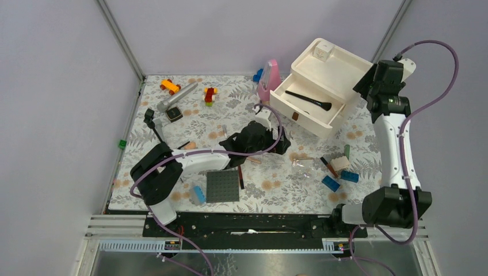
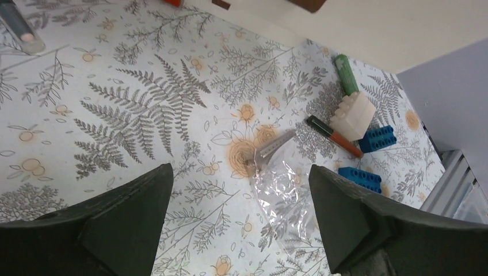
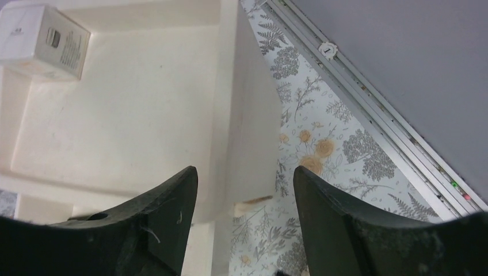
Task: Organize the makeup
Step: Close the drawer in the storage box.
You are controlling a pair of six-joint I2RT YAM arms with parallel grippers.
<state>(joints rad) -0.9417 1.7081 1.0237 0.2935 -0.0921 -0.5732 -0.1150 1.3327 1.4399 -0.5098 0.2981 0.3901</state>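
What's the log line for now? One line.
left gripper: open, over table | right gripper: open, over organizer | brush: in drawer | pencil: on table

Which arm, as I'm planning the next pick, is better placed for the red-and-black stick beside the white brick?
Probably left: the left gripper hangs open over the mat with the red-and-black stick in its wrist view; the right gripper is open over the white organizer's tray.

Brush [image 1: 309,99] in drawer [image 1: 311,124]; box [image 1: 322,53] on organizer [image 1: 347,70] top; pencil stick [image 2: 334,137] beside brick [image 2: 353,117].
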